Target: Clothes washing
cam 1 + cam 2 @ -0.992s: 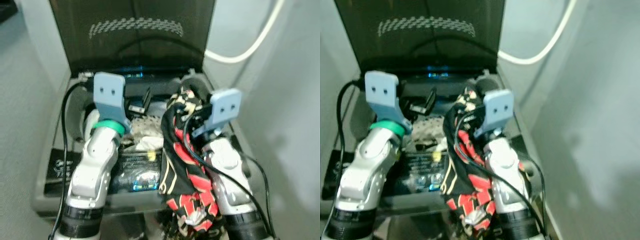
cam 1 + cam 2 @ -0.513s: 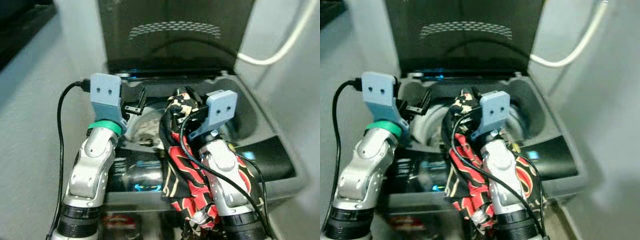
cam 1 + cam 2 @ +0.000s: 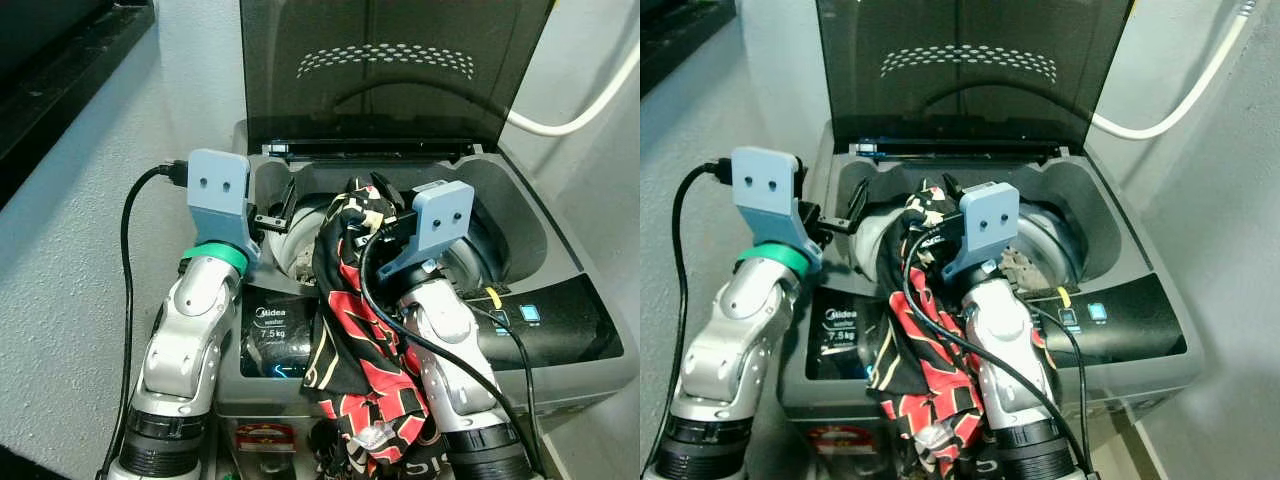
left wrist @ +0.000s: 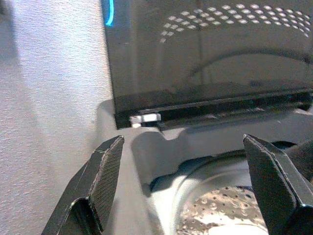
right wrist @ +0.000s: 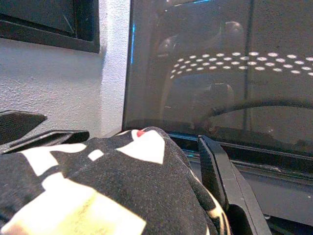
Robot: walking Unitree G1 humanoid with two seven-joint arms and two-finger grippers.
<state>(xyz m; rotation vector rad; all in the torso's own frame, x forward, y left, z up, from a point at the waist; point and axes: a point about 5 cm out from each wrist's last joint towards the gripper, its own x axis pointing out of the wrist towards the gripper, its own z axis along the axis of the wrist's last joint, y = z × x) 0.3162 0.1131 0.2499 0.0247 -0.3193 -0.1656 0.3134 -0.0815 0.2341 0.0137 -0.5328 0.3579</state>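
I am holding a limp black, red and cream patterned garment [image 3: 355, 330] clamped in my right gripper [image 3: 352, 218], draping down over the grey washing machine's [image 3: 560, 330] near edge. My left gripper [image 4: 188, 181], fingers spread wide and empty, is hovering over the perforated steel drum [image 4: 220, 215] beneath the raised dark lid [image 3: 390, 70].

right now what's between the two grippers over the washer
In the left eye view, the patterned garment, bunched on the right gripper, sits between it and the open left gripper, above the washer drum.
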